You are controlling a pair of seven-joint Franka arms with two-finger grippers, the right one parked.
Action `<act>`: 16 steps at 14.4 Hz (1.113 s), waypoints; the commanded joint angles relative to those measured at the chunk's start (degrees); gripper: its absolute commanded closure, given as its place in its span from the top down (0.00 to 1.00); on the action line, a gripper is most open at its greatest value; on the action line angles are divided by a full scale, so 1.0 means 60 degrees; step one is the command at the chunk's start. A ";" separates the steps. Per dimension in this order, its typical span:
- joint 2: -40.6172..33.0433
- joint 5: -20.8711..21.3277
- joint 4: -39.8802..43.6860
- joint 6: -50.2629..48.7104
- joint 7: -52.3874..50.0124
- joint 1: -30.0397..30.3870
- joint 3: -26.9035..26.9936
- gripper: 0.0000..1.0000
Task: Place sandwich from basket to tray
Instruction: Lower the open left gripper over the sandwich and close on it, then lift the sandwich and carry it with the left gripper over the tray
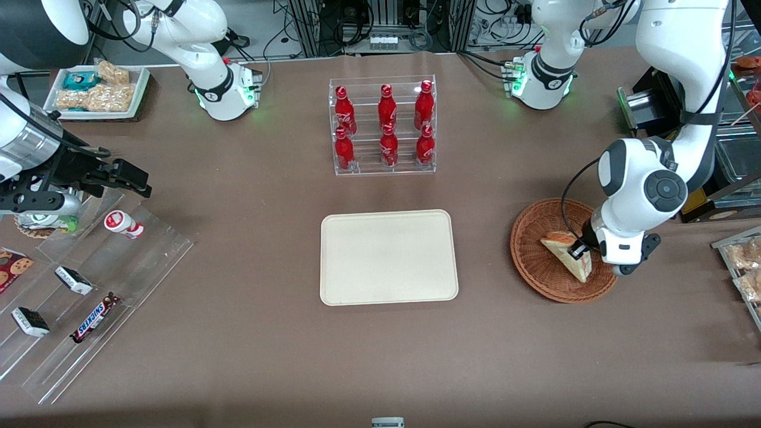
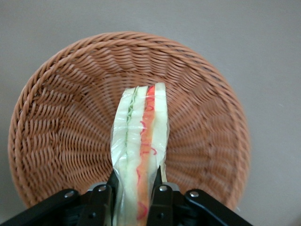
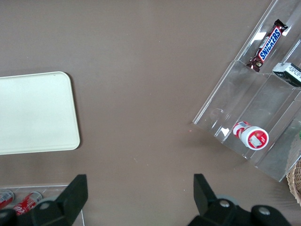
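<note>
the left arm's end effector (image 1: 578, 252) is above the round, shallow, reddish-brown woven wicker basket (image 1: 529, 249), which is sitting on the brown worktop (image 1: 250, 356) toward the working arm's end. its two black fingers (image 2: 104, 197) are pressing on either side of the small triangular wedge sandwich (image 2: 141, 141) of pale bread with orange-red and light green filling, wrapped in clear film, so the end effector is holding the sandwich at one end. the sandwich is within the basket's outline, and whether it is resting on the weave or held clear of it cannot be told. the flat rectangular cream-beige tray (image 1: 389, 257) with rounded corners is lying well apart from the basket, toward the middle of the worktop, with nothing on it. risks, as a judgement: the slick film could be letting the wedge slip or swing from an end-only grip during transfer, a hard squeeze could be crushing the soft bread, and a low exit could be catching the basket rim and dragging the light basket along. legible writing: a brown bar (image 1: 94, 318) in the clear acrylic rack (image 1: 119, 279) is reading "snickers"; the labels on the red bottles (image 1: 387, 107) are not legible.
</note>
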 commanded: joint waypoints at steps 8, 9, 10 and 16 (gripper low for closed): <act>0.1726 0.0121 0.3030 -0.1016 0.0126 -0.3533 0.0026 0.03; 0.2034 0.0063 0.3381 -0.0988 0.0097 -0.3768 0.0011 0.04; 0.2356 0.0048 0.3689 -0.0973 0.0096 -0.4031 0.0011 0.04; 0.4158 0.0091 0.5844 -0.0550 0.0097 -0.5789 0.0055 0.04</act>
